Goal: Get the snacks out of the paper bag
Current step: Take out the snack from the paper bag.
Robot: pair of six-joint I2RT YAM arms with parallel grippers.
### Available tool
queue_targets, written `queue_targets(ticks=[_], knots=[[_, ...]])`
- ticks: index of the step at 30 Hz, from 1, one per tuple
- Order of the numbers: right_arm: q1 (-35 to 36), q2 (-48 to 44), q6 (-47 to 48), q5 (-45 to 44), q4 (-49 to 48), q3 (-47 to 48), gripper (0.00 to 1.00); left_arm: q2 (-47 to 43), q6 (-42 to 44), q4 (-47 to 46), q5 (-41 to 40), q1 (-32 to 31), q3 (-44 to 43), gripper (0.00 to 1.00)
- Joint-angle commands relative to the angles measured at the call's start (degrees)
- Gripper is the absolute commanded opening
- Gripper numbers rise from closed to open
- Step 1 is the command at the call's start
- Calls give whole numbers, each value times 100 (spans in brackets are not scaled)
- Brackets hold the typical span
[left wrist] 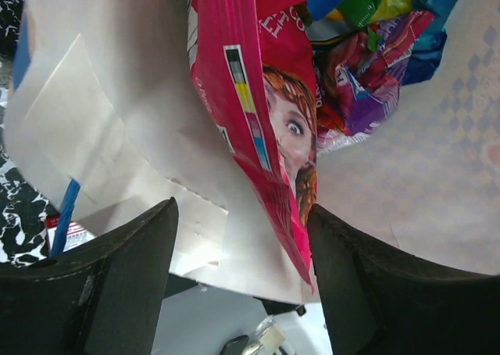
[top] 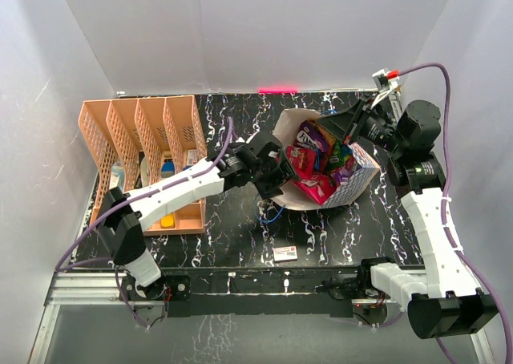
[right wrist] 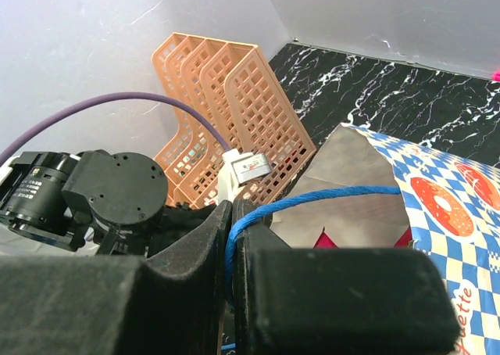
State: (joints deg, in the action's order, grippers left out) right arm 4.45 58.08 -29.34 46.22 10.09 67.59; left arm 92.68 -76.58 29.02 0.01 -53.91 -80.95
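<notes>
At the bottom layer of the overhead view, table: a black white-veined marbled tabletop (top: pixel 240 236) is carrying everything.
Bag: the large blue-and-white checkered paper bag with a cream inside (top: pixel 359 179) is lying tipped at centre right of that view, its mouth gaping toward the left arm.
Rack: a peach-orange plastic divider rack (top: pixel 120 131) is standing at upper left, well apart from the bag.
Right claw: the right gripper (right wrist: pixel 233 238) is pressing together on the bag's thin blue cord handle (right wrist: pixel 312 195), holding the far rim up.
Left claw: the left gripper (left wrist: pixel 241 210) is sitting inside the mouth, fingers spread and gripping nothing.
Snacks: glossy purple, green and blue packets (left wrist: pixel 367 66) are crowding the upper right of the left wrist view, deeper in the bag.
Target packet: a glossy magenta-pink packet with a printed face (left wrist: pixel 250 112) is hanging between the spread fingers, its long axis running top to bottom of the frame, its lower corner just beside the right-hand finger (left wrist: pixel 375 292).
Nearer arm: the left, by my reading; it seems to be lining up a pinch across the packet's thin edge.
</notes>
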Motion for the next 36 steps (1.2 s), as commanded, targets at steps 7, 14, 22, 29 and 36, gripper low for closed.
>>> queue_targets(ticks=[7,14,22,29,36], knots=[[40,-243,290,-43,53,177,8,766,-642,671,-505,-353,-873,54],[46,-319,676,-235,547,257,8,1086,-588,836,-717,-364,-1368,39],[44,-368,1226,-973,1289,921,8,981,-103,682,-614,-349,-1769,0],[46,-564,1413,-1233,1349,1042,8,959,712,66,-258,-345,-2412,0],[43,-926,1756,-2525,1696,1100,8,1096,1396,-345,35,-341,-3144,0]])
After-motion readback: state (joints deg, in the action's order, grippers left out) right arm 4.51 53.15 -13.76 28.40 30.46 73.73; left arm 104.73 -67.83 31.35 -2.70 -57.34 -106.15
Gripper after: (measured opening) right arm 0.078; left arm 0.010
